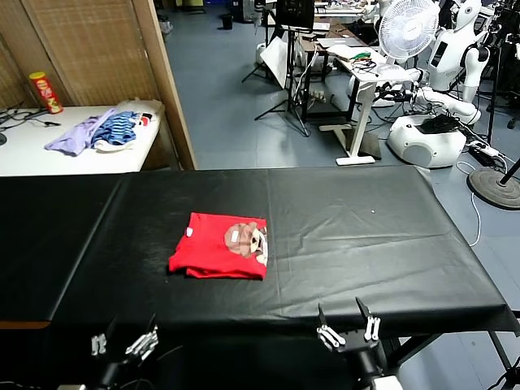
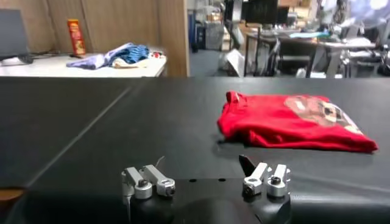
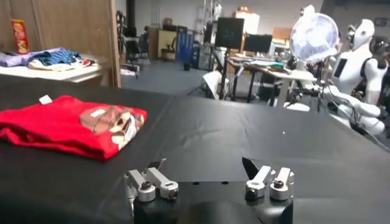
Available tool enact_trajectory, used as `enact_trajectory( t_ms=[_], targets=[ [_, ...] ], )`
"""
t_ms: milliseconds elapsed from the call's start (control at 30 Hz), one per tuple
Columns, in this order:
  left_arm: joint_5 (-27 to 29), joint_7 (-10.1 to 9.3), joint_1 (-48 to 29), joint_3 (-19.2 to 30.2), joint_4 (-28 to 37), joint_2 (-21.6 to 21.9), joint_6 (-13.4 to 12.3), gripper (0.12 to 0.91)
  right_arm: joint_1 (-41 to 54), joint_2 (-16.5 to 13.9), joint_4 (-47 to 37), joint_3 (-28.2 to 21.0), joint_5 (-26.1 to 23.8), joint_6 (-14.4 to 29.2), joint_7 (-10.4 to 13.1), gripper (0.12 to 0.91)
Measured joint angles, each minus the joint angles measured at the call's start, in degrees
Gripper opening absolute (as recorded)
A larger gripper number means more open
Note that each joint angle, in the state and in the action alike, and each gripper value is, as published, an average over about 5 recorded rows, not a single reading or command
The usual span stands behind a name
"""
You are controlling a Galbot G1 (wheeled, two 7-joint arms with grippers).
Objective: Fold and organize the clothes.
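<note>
The red T-shirt (image 1: 219, 246) lies folded into a compact rectangle on the black table (image 1: 366, 236), left of centre, its brown-and-white print facing up and a small white tag at one corner. The left wrist view has the same shirt (image 2: 286, 122) ahead of my left gripper (image 2: 204, 163); the right wrist view has the shirt (image 3: 67, 125) off to one side of my right gripper (image 3: 204, 163). My left gripper (image 1: 123, 335) and right gripper (image 1: 348, 318) both hang open and empty at the table's near edge, well short of the shirt.
A white side table (image 1: 49, 154) at the back left carries a heap of lilac and blue-striped garments (image 1: 97, 130) and a red can (image 1: 45, 91). Desks, a fan (image 1: 406, 28) and a white robot (image 1: 443, 89) stand beyond the black table on the right.
</note>
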Motion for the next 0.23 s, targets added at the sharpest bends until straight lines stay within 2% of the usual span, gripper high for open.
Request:
enact_trajectory(
  t_ms=[233],
  targets=[
    [0.38, 0.22, -0.12, 0.03, -0.77, -0.2, 1.52, 0.798, -1.03, 0.06, 0.45, 0.0, 0.0, -0.08, 0.17, 0.798]
  ],
)
